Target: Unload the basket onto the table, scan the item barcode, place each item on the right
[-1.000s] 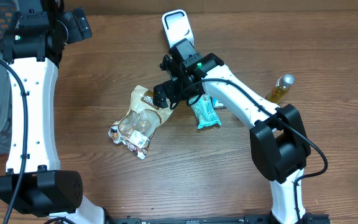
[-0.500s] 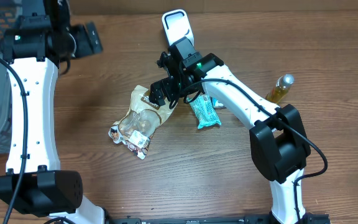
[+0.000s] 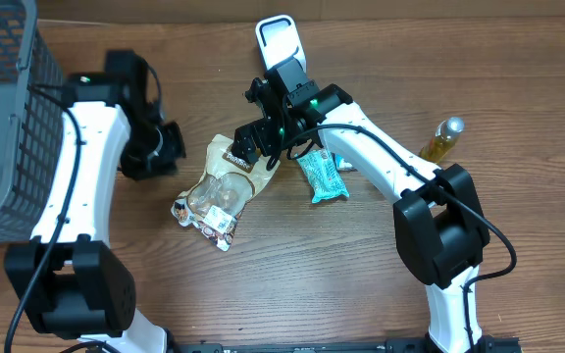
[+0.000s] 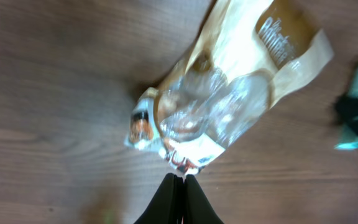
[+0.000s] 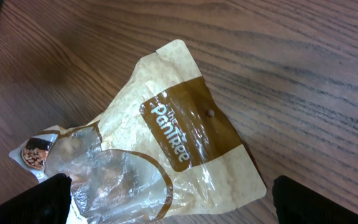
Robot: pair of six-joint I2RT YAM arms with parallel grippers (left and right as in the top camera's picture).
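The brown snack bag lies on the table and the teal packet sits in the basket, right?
No. The teal packet is not in the basket; it lies on the table too, beside the brown snack bag, as the overhead view shows.

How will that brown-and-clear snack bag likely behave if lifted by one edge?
The snack bag looks crinkled and thin, so it will probably flop and sag. Its glossy clear window suggests slippery film. It looks puffy, so likely light.
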